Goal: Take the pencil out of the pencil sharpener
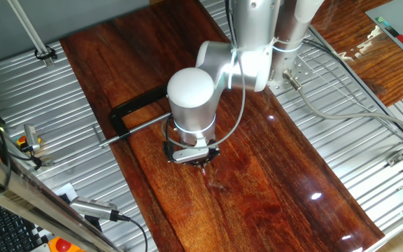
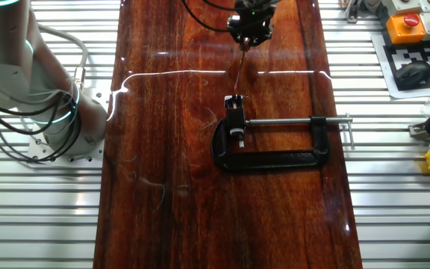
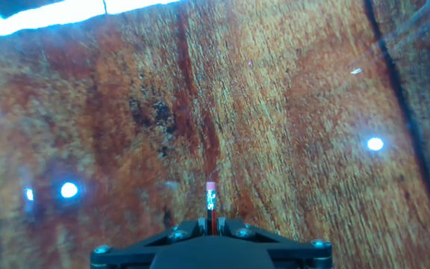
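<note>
Table [image 2: 163, 149]: dark wood board on ribbed metal.
Clamp [image 2: 275, 158]: black, lying flat mid-board, holding the sharpener [image 2: 234, 119] at its left jaw.
End effector [image 2: 249, 30]: over the middle of the board, just beyond the clamp, closed on the pencil [image 2: 240, 69]; eraser end pokes out between the fingers in the hand view.
Pencil: slants down from end effector towards sharpener; whether the tip is still inside, cannot tell.
Progress: grasp done; withdrawal probably unfinished.
</note>
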Controlling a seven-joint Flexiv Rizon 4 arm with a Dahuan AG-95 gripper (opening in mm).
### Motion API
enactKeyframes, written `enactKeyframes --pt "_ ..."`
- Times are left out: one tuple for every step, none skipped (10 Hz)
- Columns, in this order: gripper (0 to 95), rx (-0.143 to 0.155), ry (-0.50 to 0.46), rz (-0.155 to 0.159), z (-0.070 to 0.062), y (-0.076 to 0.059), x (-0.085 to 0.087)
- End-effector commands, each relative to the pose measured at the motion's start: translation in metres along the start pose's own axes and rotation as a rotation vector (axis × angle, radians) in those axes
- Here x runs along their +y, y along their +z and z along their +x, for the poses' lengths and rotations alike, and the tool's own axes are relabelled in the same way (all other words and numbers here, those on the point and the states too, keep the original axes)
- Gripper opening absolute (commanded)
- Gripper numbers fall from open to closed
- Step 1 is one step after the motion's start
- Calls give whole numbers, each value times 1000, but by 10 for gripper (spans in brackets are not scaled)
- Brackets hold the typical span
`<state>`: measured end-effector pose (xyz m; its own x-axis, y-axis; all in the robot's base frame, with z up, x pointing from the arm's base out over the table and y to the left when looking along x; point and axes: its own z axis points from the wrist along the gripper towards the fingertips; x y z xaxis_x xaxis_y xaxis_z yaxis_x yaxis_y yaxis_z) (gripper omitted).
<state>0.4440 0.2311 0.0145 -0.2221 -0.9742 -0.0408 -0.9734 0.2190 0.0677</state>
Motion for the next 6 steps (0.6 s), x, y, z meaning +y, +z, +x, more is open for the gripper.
enactKeyframes --pt "0 7 -4 2 -1 7 -1" --pt "380 25 -1 -12 -2 8 -1" --pt "380 25 -2 -11 -3 5 0" --pt "570 22 -9 -12 -3 4 0" --pt "760 19 -14 -12 -3 4 0" --pt "760 20 -14 -13 -3 0 0"
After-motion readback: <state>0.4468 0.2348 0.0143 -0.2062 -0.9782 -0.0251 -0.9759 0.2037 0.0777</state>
